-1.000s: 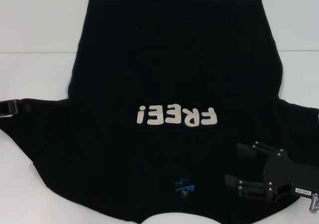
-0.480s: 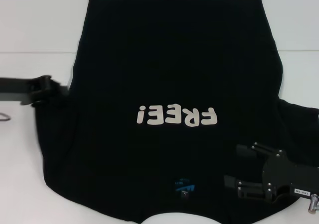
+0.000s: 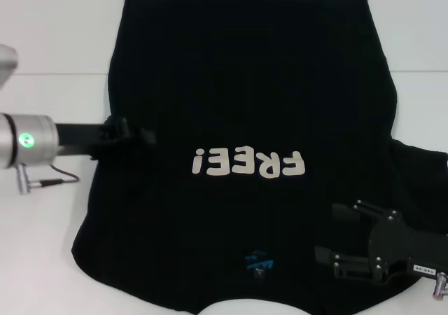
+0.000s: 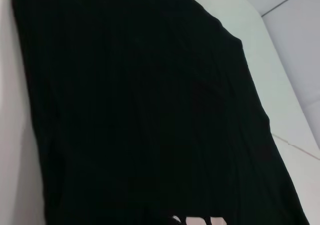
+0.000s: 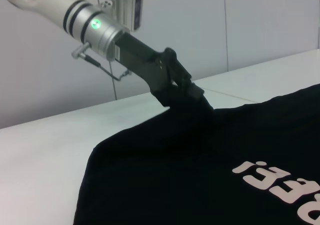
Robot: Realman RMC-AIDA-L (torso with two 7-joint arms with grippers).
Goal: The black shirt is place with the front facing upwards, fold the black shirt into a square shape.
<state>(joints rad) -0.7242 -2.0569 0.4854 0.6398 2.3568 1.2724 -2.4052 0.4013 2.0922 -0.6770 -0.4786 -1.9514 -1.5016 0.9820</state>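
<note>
Left of the cream letters point(image 3: 248, 164), the left gripper point(image 3: 143, 134) pinches the black shirt's point(image 3: 245, 70) folded sleeve; the right gripper point(image 3: 334, 236) rests open near the shirt's collar.

A white table point(image 3: 49, 259) stands before a plain pale wall point(image 5: 210, 30), seemingly panelled with faint vertical seams.

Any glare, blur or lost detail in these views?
Head view: black shirt reads as flat black with no fold detail; left end effector merges into it. Left wrist view: nearly all black fabric, featureless. Right wrist view: the shirt's cream lettering is sharp, and there is no glare on the table.
</note>
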